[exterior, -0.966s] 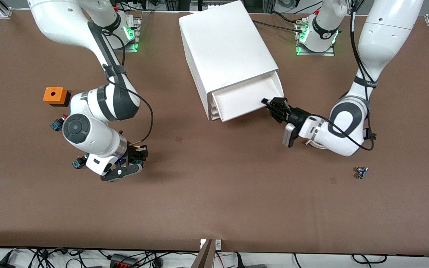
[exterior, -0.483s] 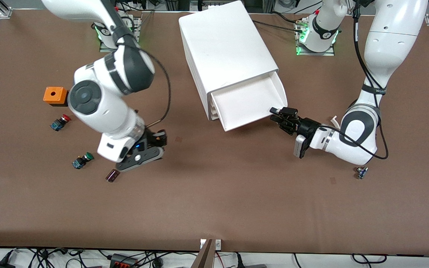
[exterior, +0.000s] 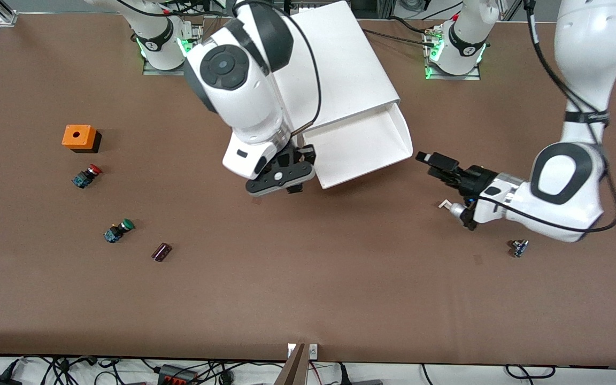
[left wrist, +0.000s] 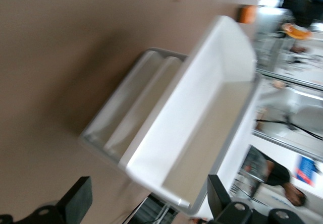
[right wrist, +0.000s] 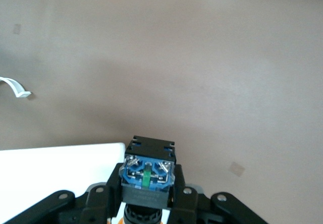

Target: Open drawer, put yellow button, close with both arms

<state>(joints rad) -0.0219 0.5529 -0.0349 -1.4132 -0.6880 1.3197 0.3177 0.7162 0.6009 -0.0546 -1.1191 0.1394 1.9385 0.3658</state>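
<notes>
Yellow button (right wrist: 147,176), light and rigid with a slick cap, sits clamped by its blue-black base in the right gripper (exterior: 285,179) over the corner of the open drawer (exterior: 361,147). The left gripper (exterior: 436,163), fingers spread, hovers beside the drawer's front.

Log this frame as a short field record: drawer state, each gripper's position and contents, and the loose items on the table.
drawer: top one of the white cabinet, pulled out, nothing visible inside
right gripper: at the open drawer's corner toward the right arm's end, shut on the yellow button, blue base showing
left gripper: open, empty, just off the drawer's other front corner
red-capped switch: on the table by the orange box
green-capped switch: nearer the front camera than the red one
dark small part: beside the green-capped switch
</notes>
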